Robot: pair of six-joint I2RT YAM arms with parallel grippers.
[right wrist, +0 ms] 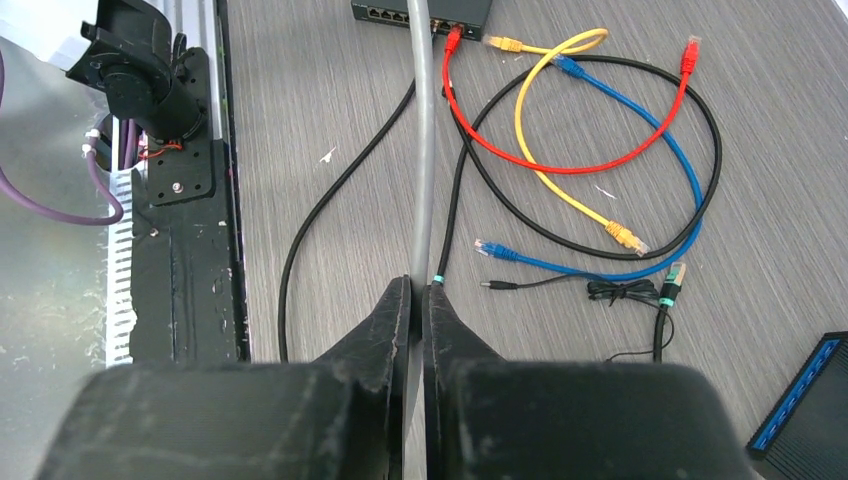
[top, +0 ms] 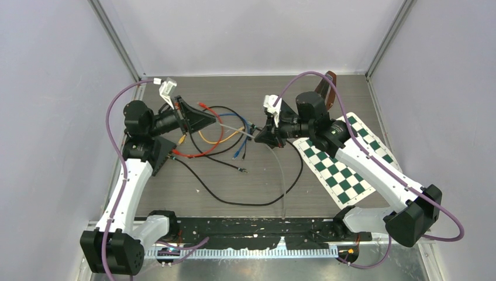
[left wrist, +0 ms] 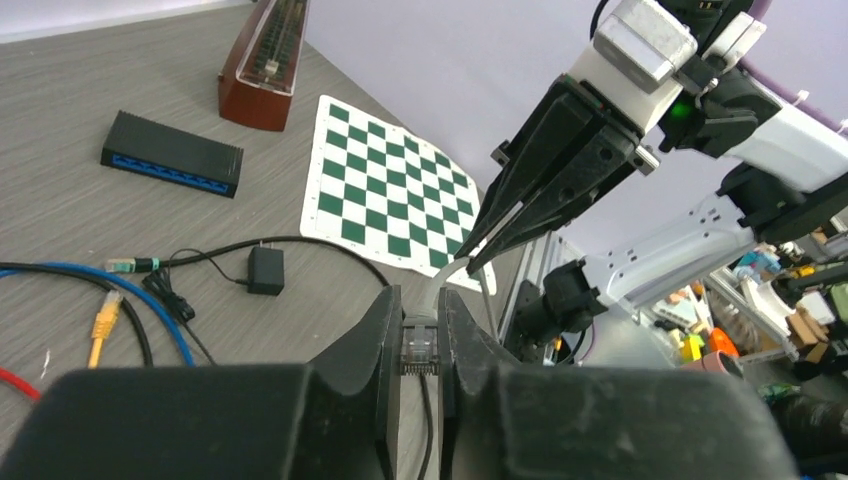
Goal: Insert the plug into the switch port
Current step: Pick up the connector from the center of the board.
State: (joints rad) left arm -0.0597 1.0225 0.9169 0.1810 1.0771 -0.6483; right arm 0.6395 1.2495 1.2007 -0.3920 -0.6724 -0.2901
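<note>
- While the grey cable (right wrist: 425,150) is pinched between the closed fingers of the right gripper (right wrist: 418,285), its plug (left wrist: 420,348) is held up off the table, between the two arms.
- Left gripper (left wrist: 420,305): the fingers are seen pressed against both sides of the clear plug, so it is judged to be clamped on it.
- The cable leaves the plug on the far side, toward the right gripper. The mating end therefore appears to face back into the left palm, though this is not certain.
- Step judged in hand: the plug is being passed between the arms. Insertion is not yet begun.
- A black switch (left wrist: 172,152) with a blue port face lies on the table near the metronome (left wrist: 265,65), well apart from the plug.
- A second switch (right wrist: 420,10) is seen at the top edge of the right wrist view. Which one is meant cannot be told.
- Next move, as judged: the cable would be released or slackened, and the plug turned nose-out. It would then be squared to a free port and pushed straight in.
</note>
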